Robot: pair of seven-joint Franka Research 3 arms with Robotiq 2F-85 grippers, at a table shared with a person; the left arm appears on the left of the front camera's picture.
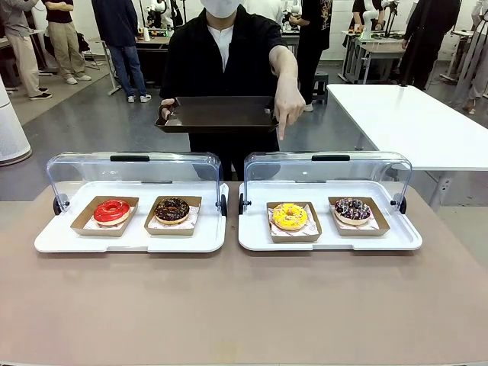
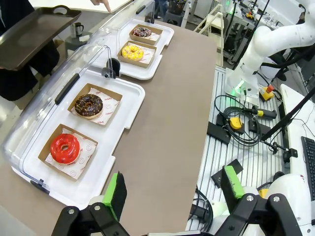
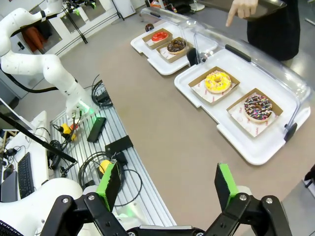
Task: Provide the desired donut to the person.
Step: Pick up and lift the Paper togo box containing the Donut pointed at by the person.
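Pointing hand (image 1: 288, 103) toward yellow donut (image 1: 290, 216) | tray (image 1: 217, 114) half-hides other hand (image 1: 166, 107)

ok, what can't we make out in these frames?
- Front view: the person's tray-holding hand is mostly hidden behind the dark tray.
- Left wrist view: the pointing hand is cut off by the top edge.
- All views: print on the paper liners is too small to read.

My gripper (image 2: 174, 187) hangs open over the table (image 2: 167, 113) edge. The near tray (image 2: 129, 98) holds a red donut (image 2: 65, 148) and a chocolate donut (image 2: 89, 105), the far tray (image 2: 166, 35) a yellow donut (image 2: 132, 52) and a sprinkled donut (image 2: 142, 32). A person (image 2: 17, 81) holds a dark tray (image 2: 34, 37) beyond
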